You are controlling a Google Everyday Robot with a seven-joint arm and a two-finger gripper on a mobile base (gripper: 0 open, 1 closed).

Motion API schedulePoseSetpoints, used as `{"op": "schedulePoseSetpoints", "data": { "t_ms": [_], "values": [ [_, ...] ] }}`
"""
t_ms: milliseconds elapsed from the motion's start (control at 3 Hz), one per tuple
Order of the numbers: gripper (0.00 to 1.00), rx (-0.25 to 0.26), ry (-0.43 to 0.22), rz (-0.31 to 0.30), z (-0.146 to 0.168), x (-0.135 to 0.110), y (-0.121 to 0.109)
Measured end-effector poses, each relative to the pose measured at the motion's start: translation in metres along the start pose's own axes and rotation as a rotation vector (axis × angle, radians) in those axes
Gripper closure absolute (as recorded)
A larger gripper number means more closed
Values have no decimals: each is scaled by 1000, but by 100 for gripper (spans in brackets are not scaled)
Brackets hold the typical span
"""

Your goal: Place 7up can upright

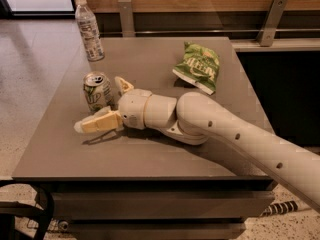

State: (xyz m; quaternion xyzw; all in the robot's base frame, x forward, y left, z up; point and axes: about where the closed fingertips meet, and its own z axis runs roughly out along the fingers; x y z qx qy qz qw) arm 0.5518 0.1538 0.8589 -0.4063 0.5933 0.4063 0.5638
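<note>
The 7up can (98, 91) stands upright on the left part of the grey table (150, 54), silver top and pull tab facing up. My gripper (99, 104) is at the can's right side, low over the table. It is open: one finger (100, 122) lies in front of the can and the other finger (123, 85) points up behind it, both apart from the can. The white arm runs from the wrist to the lower right.
A clear plastic bottle (89, 29) with a white cap stands at the table's back left corner. A green chip bag (197, 66) lies at the back right. A wooden wall with a metal rail runs behind the table. Floor lies to the left.
</note>
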Motion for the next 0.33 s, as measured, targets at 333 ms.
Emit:
{"op": "schedulePoseSetpoints", "data": {
  "t_ms": [333],
  "values": [
    [0, 0, 0, 0, 0, 0, 0]
  ]
}}
